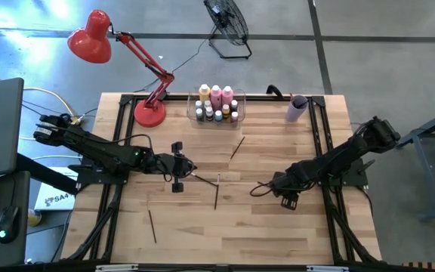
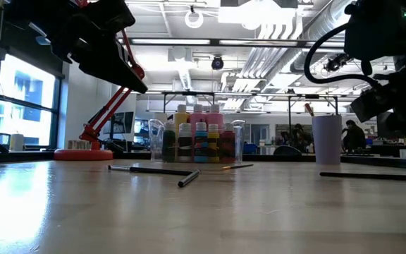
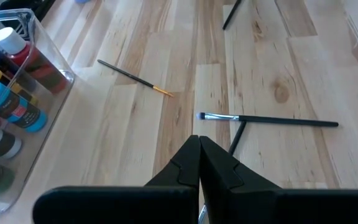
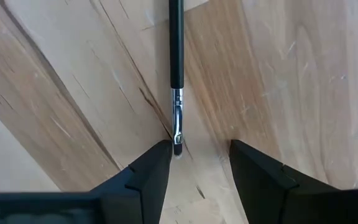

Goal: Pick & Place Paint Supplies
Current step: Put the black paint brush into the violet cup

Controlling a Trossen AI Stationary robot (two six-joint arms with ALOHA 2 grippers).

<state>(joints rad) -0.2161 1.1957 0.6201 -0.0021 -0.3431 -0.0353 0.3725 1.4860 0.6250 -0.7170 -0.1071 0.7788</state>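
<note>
Several thin dark paintbrushes lie flat on the wooden table: one (image 1: 238, 147) beyond the middle, two crossing (image 1: 211, 183) at the centre, one (image 1: 152, 225) near the front left. My right gripper (image 4: 201, 162) points down, open, above the bristle end (image 4: 178, 144) of a black-handled brush (image 4: 176, 56); that end lies between the fingers, close to one. My left gripper (image 3: 199, 146) hangs shut above the table (image 1: 193, 169), left of the crossing brushes (image 3: 269, 120), holding nothing. Paint bottles stand in a clear bin (image 1: 217, 106) at the far edge.
A lilac cup (image 1: 297, 108) stands at the far right, and a red desk lamp (image 1: 149, 113) has its base at the far left corner. In the low view the bin (image 2: 196, 141) and cup (image 2: 326, 139) stand behind the brushes (image 2: 154, 170). Black frame rails run along both sides.
</note>
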